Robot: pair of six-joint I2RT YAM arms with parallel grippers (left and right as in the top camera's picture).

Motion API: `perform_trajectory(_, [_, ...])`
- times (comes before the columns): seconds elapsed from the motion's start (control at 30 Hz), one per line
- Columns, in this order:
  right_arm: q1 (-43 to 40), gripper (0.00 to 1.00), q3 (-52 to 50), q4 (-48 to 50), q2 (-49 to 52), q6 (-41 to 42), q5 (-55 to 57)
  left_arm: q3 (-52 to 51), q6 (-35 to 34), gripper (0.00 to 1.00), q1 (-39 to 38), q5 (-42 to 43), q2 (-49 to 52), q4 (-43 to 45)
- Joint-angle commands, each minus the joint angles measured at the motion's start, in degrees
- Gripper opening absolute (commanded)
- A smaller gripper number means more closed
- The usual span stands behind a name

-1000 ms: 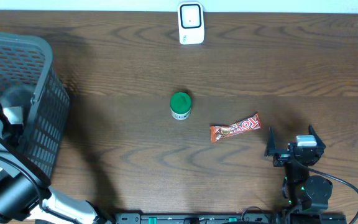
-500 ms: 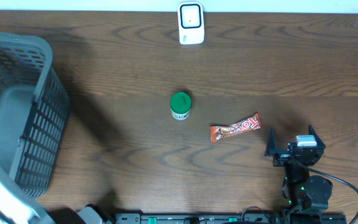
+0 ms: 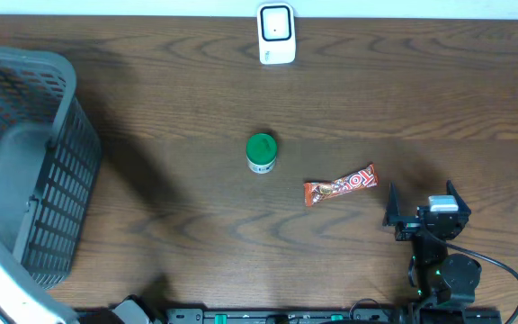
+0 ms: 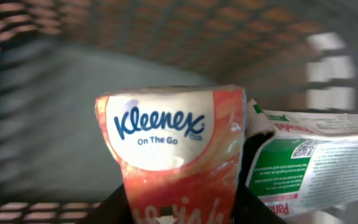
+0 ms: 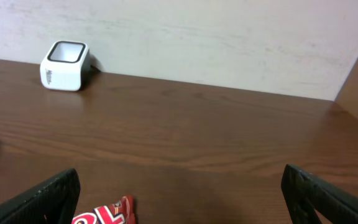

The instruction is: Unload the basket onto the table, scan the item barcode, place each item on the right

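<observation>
The left end effector [image 4: 182, 213] is clenched on a Kleenex pack [image 4: 173, 155]. Its dark fingers [image 4: 114, 210] press the lower sides of the pack, which stands upright with the "On The Go" label facing the wrist camera. Blurred grey mesh of the basket [image 3: 57, 180] fills the background on every side of the pack. At 3 o'clock of the pack, just beside it, lies a green-and-white package [image 4: 309, 158] with a small square code printed on it; whether the two touch cannot be told.

From overhead, the basket sits at the 9 o'clock edge of the wooden surface [image 3: 169, 99]. The white scanner [image 3: 276, 34] stands at 12 o'clock, against the far edge. A green-lidded jar [image 3: 261, 152] is upright near the middle, and a red candy bar [image 3: 340, 184] lies at its 4 o'clock, apart from it.

The right end effector [image 5: 180, 180] is released, jaws spread wide and grasping nothing, low over the surface at 5 o'clock, near the candy bar's right end.
</observation>
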Motion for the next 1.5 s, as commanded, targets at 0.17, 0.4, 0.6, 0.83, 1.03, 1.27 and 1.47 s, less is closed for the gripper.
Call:
perform_trajectory(0.17, [0.52, 0.99, -0.07, -0.2, -0.07, -0.61, 0.13, -4.37, -0.37, 0.39, -0.09, -7.52, 16.5, -4.04])
perform_trajectory(0.4, [0.52, 0.99, -0.07, -0.2, -0.07, -0.61, 0.13, -6.56, -0.37, 0.39, -0.09, -7.5, 31.71, -3.34])
perform_trajectory(0.6, [0.52, 0.99, -0.07, -0.2, -0.07, -0.61, 0.13, -6.95, -0.35, 0.47, -0.09, -7.08, 39.21, -2.78])
perform_trajectory(0.83, [0.52, 0.99, -0.07, -0.2, -0.07, -0.61, 0.13, -6.95, -0.33, 0.74, -0.09, -7.1, 39.15, -3.06])
perform_trajectory(1.03, [0.52, 0.99, -0.07, -0.2, -0.07, -0.61, 0.13, -6.95, -0.33, 0.76, -0.09, -7.1, 39.12, -4.7])
perform_trajectory(1.27, [0.52, 0.99, -0.07, -0.2, -0.07, -0.61, 0.13, -6.95, 1.44, 0.77, -0.09, -7.04, 39.12, -6.03])
perform_trajectory(1.47, [0.5, 0.99, -0.07, -0.2, -0.07, -0.61, 0.13, -6.93, 13.16, 0.78, -0.09, 0.26, 38.18, -4.02])
